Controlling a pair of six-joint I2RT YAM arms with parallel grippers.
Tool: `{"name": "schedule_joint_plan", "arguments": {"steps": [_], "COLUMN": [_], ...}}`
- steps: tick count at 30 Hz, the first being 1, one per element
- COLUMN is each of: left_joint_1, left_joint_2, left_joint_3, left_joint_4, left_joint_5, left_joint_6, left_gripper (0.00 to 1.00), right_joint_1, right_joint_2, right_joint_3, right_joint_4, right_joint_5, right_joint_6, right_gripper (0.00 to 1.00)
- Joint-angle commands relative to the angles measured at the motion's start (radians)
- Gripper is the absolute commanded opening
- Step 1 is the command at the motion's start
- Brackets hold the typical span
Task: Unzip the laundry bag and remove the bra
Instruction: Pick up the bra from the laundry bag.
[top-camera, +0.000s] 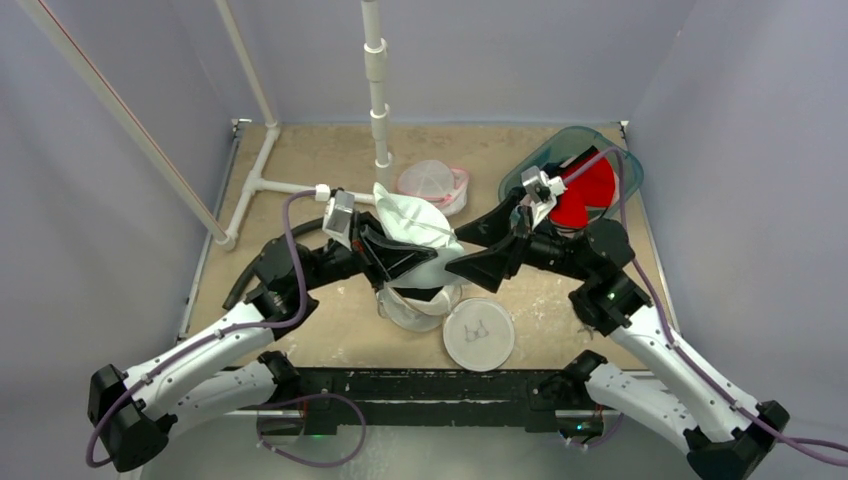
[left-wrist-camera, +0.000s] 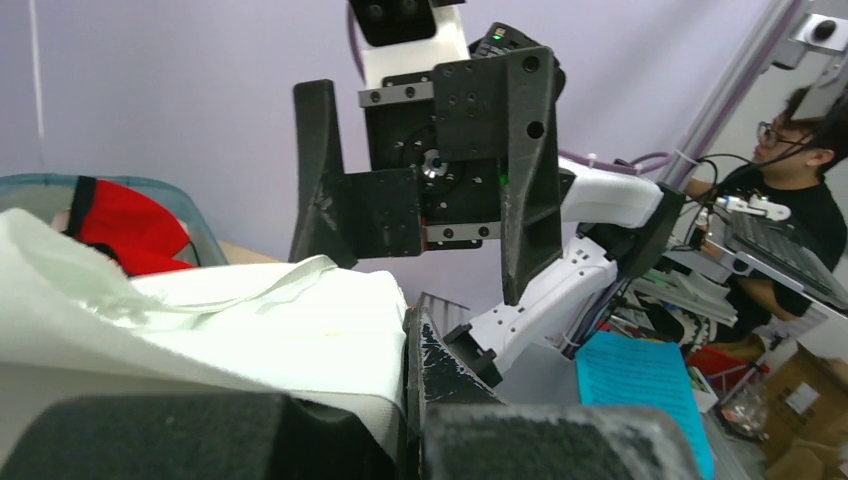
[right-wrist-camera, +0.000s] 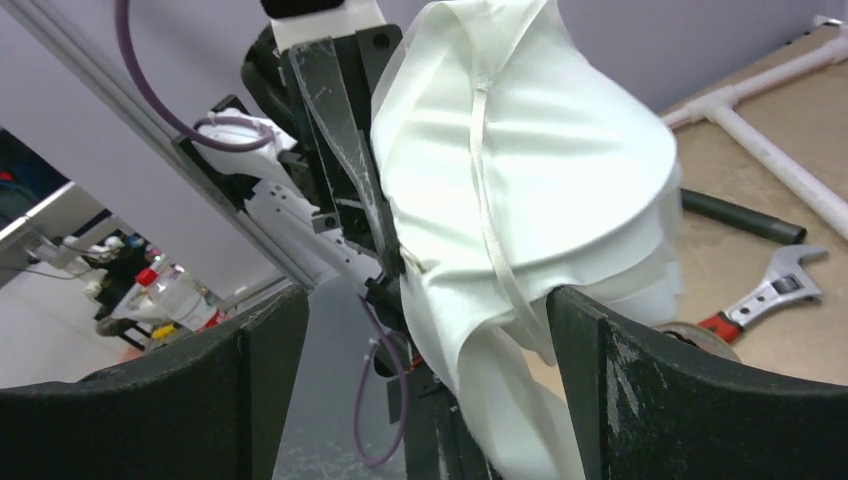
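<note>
Print on the blue sheet (left-wrist-camera: 640, 385) in the left wrist view is too blurred to read; bra (top-camera: 415, 222), white, hangs above the middle of the tabletop (top-camera: 330, 320), pinched at its 7 o'clock edge by the left hand (top-camera: 403, 260), whose fingers are pressed together on the fabric; right hand (top-camera: 470, 248) sits at the bra's 4 o'clock with its fingers spread wide, the cloth hanging in the gap between them, not gripped; laundry bag (top-camera: 412, 310) lies on the tabletop at the bra's 6 o'clock, with a round mesh disc (top-camera: 478, 335) just beside it at 4 o'clock; teal bin (top-camera: 600, 145) holding red cloth (top-camera: 585, 195) stands at 2 o'clock.
</note>
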Motion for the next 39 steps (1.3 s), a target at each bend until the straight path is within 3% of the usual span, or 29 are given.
{"name": "schedule_joint_plan", "arguments": {"steps": [1,5,10,17,26,34,39], "left_joint_1": [0.004,0.003,0.004,0.003,0.002,0.002,0.002], "left_joint_2": [0.024,0.019,-0.038,-0.144,-0.127,0.013,0.04], "left_joint_3": [0.023,-0.003,-0.032,0.024,0.164,0.194,0.177], "left_joint_4": [0.109,0.121,0.135,-0.029,-0.192,-0.183,-0.143], "left_joint_5": [0.094,0.071,0.024,0.04,0.258,0.349,0.285], "left_joint_6": [-0.032,-0.003,0.046,0.207,0.359,0.341,0.336], "left_gripper": [0.0,0.0,0.0,0.0,0.0,0.0,0.0], "right_joint_1": [-0.004,-0.005,-0.006,-0.013,-0.016,-0.012,-0.003], "right_joint_2": [0.03,0.075,0.05,-0.029,0.05,0.115,0.121], "right_joint_3": [-0.038,-0.061,-0.054,-0.055,-0.097,0.013,0.033], "right_joint_4": [0.25,0.325,0.197,0.105,0.481,0.514,0.492], "right_joint_5": [-0.06,-0.077,-0.016,0.028,-0.15,-0.188,-0.207], "right_joint_6": [0.144,0.237,0.208,0.207,0.452,0.444,0.432], "right_gripper": [0.91,0.9,0.92,0.93,0.97,0.97,0.88]}}
